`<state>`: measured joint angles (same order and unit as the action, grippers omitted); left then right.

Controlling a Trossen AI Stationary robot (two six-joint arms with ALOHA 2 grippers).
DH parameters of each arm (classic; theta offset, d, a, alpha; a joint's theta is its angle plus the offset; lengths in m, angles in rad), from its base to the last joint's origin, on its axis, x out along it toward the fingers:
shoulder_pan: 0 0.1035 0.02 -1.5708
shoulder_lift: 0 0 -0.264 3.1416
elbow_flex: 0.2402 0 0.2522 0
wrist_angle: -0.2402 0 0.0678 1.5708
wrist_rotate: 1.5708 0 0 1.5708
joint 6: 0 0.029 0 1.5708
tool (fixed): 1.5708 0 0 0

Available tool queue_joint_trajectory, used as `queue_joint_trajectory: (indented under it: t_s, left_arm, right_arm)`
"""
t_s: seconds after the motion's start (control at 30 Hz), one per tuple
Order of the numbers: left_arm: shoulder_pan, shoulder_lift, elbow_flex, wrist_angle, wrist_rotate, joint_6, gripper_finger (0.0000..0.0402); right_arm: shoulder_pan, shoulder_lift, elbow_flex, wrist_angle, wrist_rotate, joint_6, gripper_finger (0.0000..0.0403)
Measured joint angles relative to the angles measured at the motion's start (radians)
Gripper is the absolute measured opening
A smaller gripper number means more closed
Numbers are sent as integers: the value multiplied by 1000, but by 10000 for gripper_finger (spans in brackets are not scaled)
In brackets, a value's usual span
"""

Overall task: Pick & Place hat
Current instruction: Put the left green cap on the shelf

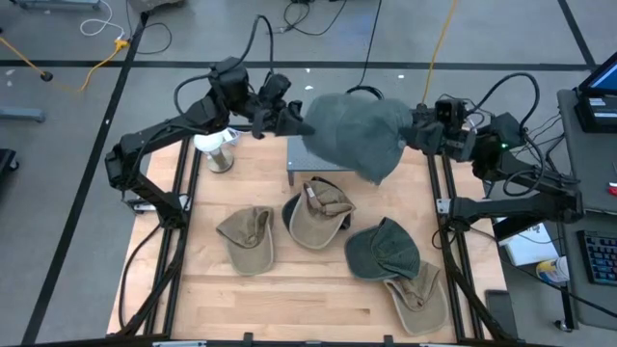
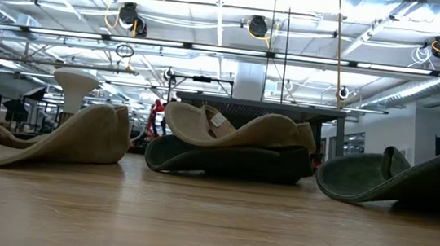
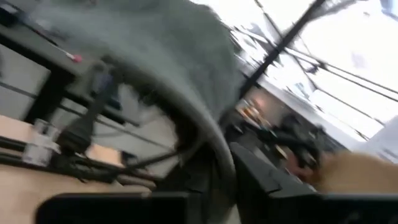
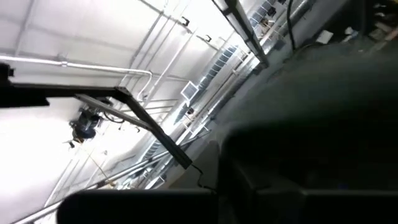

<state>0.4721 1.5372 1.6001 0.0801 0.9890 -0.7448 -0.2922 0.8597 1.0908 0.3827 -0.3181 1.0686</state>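
In the high view's upper middle, the grey-green hat [image 1: 359, 133] hangs in the air between both arms, above a small grey stand [image 1: 297, 164]. The left gripper [image 1: 295, 120] meets its left edge; whether those fingers pinch it I cannot tell. The right gripper [image 1: 416, 130] is closed at the hat's right edge. Left of the hat stands a white cup-shaped holder [image 1: 219, 148], contents unclear. Five more caps lie lower: tan cap [image 1: 249, 234], beige cap [image 1: 318, 212] with a dark green cap under it, dark green cap [image 1: 382, 250], khaki cap [image 1: 418, 294].
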Motion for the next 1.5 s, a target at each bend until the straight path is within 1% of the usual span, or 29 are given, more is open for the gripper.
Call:
queue_joint_trajectory:
  t_s: [0.1, 0.2, 0.3, 0.43, 0.6, 0.73, 0.83, 1.07, 1.17, 1.33, 1.5]
  left_arm:
    - [12, 0, 0, -10, 84, 1, 94]
    - [19, -5, 0, -39, 92, 13, 109]
    - [36, -21, 0, -149, 91, 85, 112]
    - [65, -38, 0, -392, 71, 237, 114]
    - [85, -70, 0, -667, -3, 411, 114]
    - [77, -106, 0, -772, -54, 490, 115]
    - [58, -141, 0, -789, -76, 508, 115]
    - [15, -233, 0, -782, -156, 516, 115]
    - [0, -266, 0, -783, -196, 518, 115]
    - [-23, -298, 0, -781, -235, 515, 115]
    - [-43, -304, 0, -780, -240, 499, 115]
  right_arm:
    - [-30, 2, 0, -26, -6, 27, 3]
    - [-68, 8, 0, -28, -51, 22, 2]
    - [-94, 18, 24, -63, -104, -15, 2]
    - [-134, 47, 96, -125, -179, -97, 1]
    - [-184, 119, 225, -207, -275, -177, 1]
    - [-219, 192, 320, -317, -342, -247, 1]
    - [-243, 246, 352, -363, -371, -284, 1]
    - [-296, 360, 357, -364, -440, -357, 0]
    - [-312, 411, 357, -352, -445, -388, 0]
    - [-331, 495, 357, -342, -446, -429, 0]
    - [-337, 567, 357, -310, -447, -465, 0]
